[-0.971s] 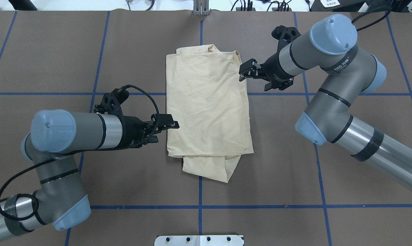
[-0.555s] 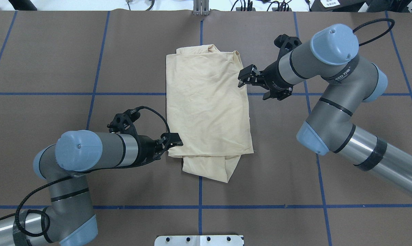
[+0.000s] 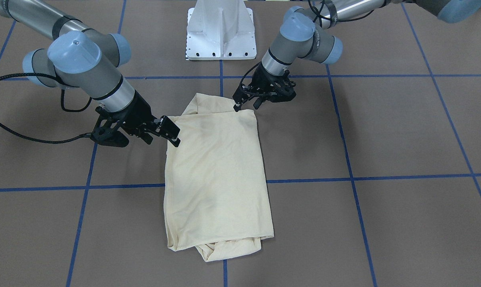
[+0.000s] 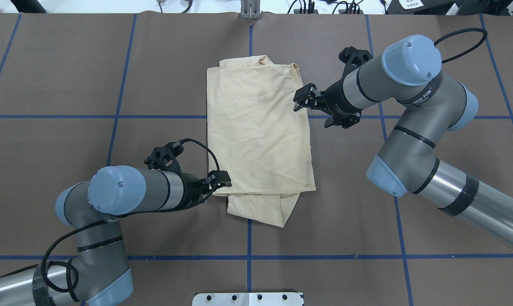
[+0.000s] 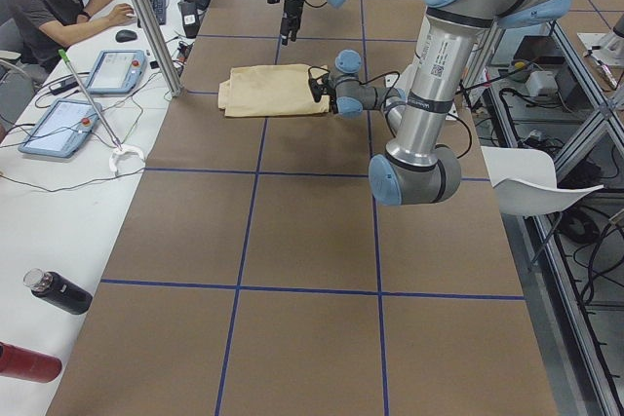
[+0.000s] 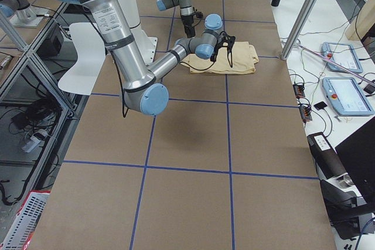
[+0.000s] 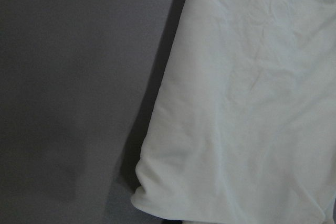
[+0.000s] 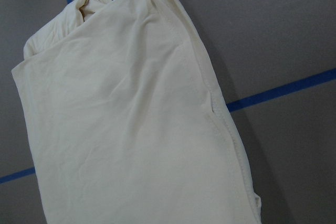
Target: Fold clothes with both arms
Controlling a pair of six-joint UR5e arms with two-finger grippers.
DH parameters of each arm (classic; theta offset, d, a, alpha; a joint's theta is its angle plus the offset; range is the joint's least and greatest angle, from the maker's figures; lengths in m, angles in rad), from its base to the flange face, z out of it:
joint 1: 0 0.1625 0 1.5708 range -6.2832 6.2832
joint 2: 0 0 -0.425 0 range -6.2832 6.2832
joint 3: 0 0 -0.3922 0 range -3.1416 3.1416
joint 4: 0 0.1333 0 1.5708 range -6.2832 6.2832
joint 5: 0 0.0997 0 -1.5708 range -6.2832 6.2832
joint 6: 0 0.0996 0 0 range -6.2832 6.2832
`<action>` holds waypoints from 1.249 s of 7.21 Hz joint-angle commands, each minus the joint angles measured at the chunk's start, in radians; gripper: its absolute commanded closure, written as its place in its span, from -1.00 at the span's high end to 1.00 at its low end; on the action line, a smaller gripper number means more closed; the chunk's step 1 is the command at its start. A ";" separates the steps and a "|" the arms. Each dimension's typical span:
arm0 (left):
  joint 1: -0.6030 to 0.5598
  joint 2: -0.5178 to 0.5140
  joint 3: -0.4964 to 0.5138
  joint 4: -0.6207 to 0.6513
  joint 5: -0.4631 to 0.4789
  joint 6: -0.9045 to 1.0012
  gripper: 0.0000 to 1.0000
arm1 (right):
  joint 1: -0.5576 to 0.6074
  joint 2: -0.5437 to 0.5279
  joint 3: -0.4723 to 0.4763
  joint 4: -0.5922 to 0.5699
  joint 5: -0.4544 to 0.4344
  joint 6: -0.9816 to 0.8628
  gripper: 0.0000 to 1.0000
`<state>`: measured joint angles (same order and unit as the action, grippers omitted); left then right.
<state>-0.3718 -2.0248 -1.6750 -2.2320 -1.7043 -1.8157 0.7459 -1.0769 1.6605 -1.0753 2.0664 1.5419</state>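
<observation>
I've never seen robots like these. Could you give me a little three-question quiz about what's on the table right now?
1. True or false: the pale cream folded shirt lies flat on the brown paper-covered table.
2. Of the black two-finger left gripper and right gripper, which is at the shirt corner nearest the white metal pedestal? A) left B) right C) neither
3. Fill in: the tape lines gridding the table are ___.

Key: 1 true; 2 A; 3 blue.
</observation>
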 commanded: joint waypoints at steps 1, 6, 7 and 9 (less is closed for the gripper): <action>-0.001 -0.002 0.020 0.002 0.000 0.001 0.68 | 0.000 0.002 -0.001 0.000 0.000 0.000 0.99; 0.001 -0.006 0.020 0.026 0.002 0.001 0.31 | 0.001 -0.001 -0.001 -0.003 0.001 0.000 0.99; 0.005 -0.006 0.020 0.026 0.002 0.001 0.03 | 0.001 -0.003 -0.001 -0.003 0.001 0.000 0.99; 0.005 -0.006 0.020 0.025 0.002 0.001 -0.77 | 0.001 -0.005 -0.001 -0.002 0.001 0.001 0.98</action>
<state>-0.3673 -2.0315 -1.6557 -2.2063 -1.7027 -1.8148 0.7469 -1.0806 1.6598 -1.0781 2.0678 1.5420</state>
